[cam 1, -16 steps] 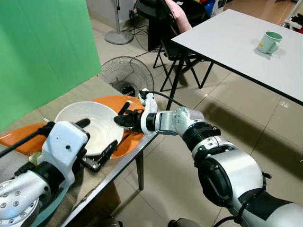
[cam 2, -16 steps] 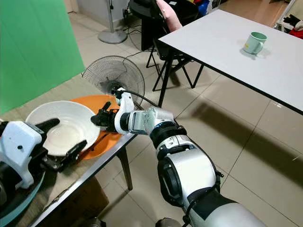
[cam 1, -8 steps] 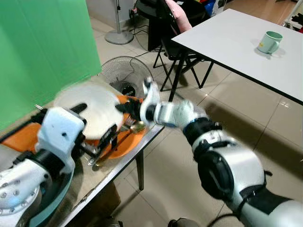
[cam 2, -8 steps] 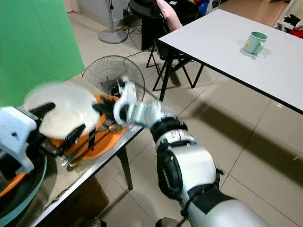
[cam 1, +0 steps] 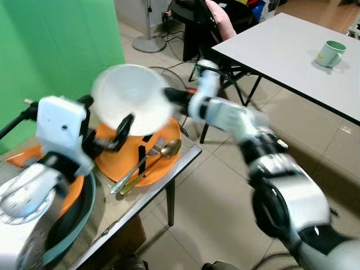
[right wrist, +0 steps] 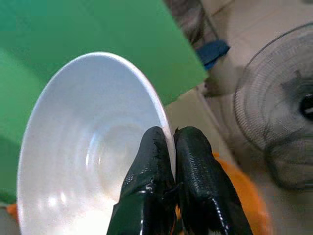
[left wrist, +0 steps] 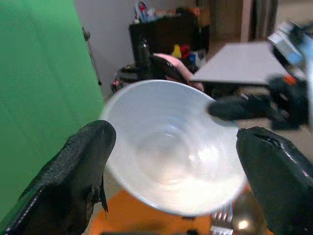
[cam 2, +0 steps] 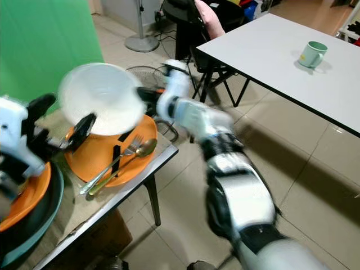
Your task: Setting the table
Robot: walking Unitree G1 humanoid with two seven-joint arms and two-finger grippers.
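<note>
White bowl (cam 1: 130, 100) held aloft, tilted, above the orange plate (cam 1: 115, 163).

Right claw (right wrist: 168, 169) clenched on the bowl's rim, one finger inside and one outside. Left claw (left wrist: 171, 166) spread wide, fingers (left wrist: 80, 161) on either side of the bowl, contact impossible to tell. Beneath both claws, on the near table (cam 1: 183, 159), a fork (cam 1: 140, 164) and spoon (cam 1: 154, 160) lying side by side on the orange plate. Behind the right claw, a floor fan (right wrist: 276, 127). Well beyond the right claw, a white table (cam 1: 281, 48) carrying a green mug (cam 1: 329, 53).
</note>
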